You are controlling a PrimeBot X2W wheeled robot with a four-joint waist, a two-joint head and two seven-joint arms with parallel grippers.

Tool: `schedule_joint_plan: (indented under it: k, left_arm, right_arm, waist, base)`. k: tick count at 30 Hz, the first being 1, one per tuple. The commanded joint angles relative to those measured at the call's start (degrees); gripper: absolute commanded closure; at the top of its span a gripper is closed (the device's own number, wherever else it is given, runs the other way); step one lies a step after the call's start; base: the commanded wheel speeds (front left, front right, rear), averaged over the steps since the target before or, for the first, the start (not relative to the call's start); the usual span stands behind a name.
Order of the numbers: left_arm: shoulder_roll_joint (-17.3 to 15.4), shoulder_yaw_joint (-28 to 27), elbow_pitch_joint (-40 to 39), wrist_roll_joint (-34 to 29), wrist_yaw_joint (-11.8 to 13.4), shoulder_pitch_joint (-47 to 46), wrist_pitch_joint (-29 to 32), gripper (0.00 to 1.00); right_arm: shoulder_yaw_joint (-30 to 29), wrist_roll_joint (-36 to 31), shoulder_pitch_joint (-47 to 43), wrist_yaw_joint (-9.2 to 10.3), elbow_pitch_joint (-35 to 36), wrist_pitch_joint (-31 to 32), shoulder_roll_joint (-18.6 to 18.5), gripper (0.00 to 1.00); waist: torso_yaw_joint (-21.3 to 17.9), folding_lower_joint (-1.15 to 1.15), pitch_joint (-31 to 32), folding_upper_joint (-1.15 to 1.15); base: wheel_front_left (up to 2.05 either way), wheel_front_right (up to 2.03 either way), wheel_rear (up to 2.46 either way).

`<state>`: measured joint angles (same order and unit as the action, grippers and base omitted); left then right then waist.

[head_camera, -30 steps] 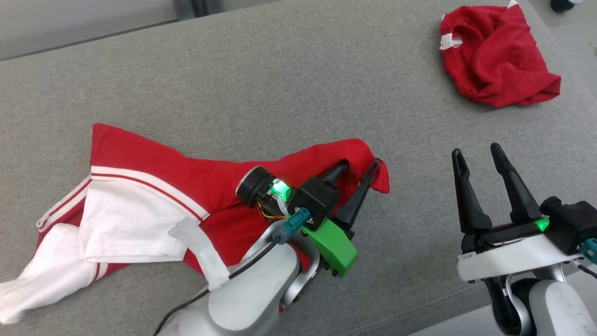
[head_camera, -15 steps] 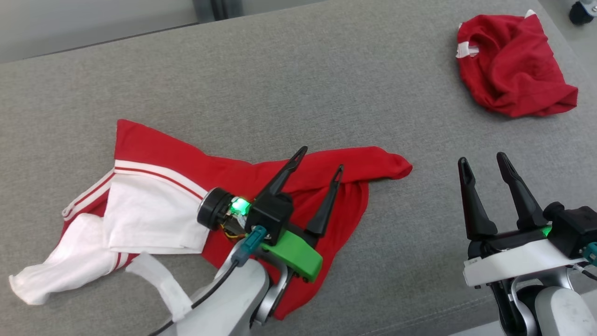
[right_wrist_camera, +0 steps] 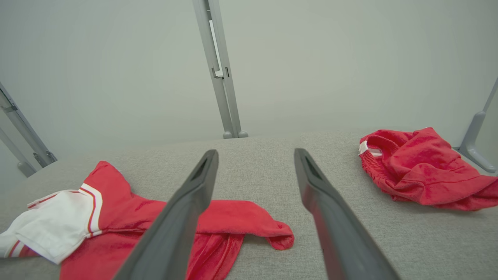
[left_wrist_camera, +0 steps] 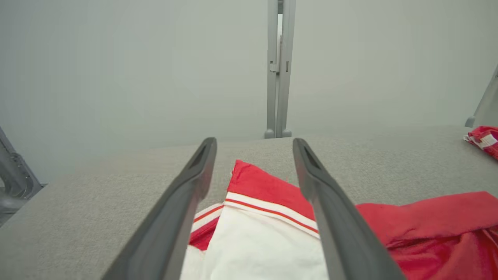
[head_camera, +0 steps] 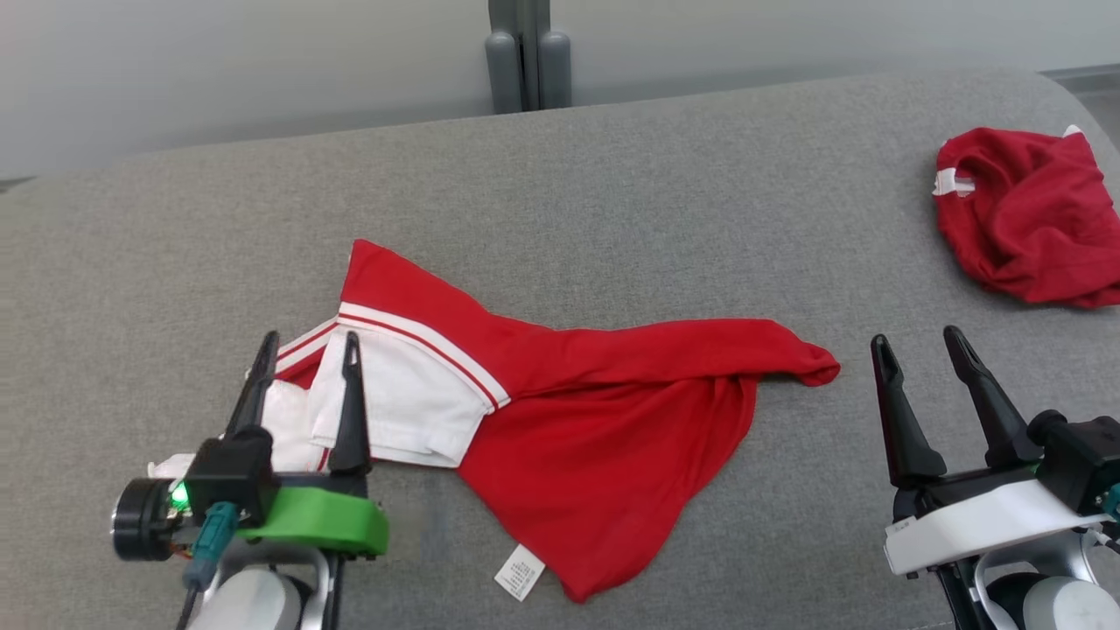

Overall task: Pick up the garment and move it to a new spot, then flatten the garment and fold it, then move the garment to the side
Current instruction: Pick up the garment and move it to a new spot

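As L gripper [head_camera: 311, 338] gapes over garment [head_camera: 604, 411] edge, R gripper [head_camera: 915, 337] gapes over grey cushion [head_camera: 612, 219]

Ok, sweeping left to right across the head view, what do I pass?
In order: left gripper, jaws apart → red and white garment → right gripper, jaws apart → crumpled red garment at the right edge. The grey post at the back stands above the spread garment, so I leave it out.

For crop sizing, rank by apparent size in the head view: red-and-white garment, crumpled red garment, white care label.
Largest: red-and-white garment.
Next: crumpled red garment, farther off and cut by the frame edge.
Smallest: white care label.
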<state>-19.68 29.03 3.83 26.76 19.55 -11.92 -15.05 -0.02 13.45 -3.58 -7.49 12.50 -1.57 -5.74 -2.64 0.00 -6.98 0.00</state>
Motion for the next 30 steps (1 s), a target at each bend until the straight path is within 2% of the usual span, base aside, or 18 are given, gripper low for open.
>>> schedule_joint_plan:
  k: [1,5,10,30]
  left_arm:
    - [-1.2,-1.0,-0.6,0.4,0.2,2.1,-0.1,0.00]
    - [-3.5,-3.5,-1.9,0.9,-0.6,5.2,-0.1,0.00]
    - [-4.9,-4.1,-2.4,2.3,-1.7,7.8,-0.1,0.00]
    - [-4.8,-3.2,-1.0,3.0,-1.7,9.5,-0.1,0.00]
  right_arm:
    - [-0.2,-0.3,-1.3,0.00,0.5,0.4,0.2,0.00]
    - [-0.6,-0.5,-2.7,0.00,1.1,1.1,0.3,0.00]
    - [-0.3,-0.6,-4.0,0.00,1.3,2.1,0.4,0.00]
    - [-0.7,-1.0,-5.7,0.00,1.9,3.5,0.8,0.00]
  waist:
    - [1.9,0.00,2.2,0.00]
    - [2.5,0.00,3.4,0.00]
    - [2.1,0.00,4.8,0.00]
    - [1.4,0.00,6.0,0.00]
  base:
    - [0.00,0.00,0.00]
    - [0.00,0.00,0.00]
    - [0.00,0.00,0.00]
    - [0.00,0.00,0.00]
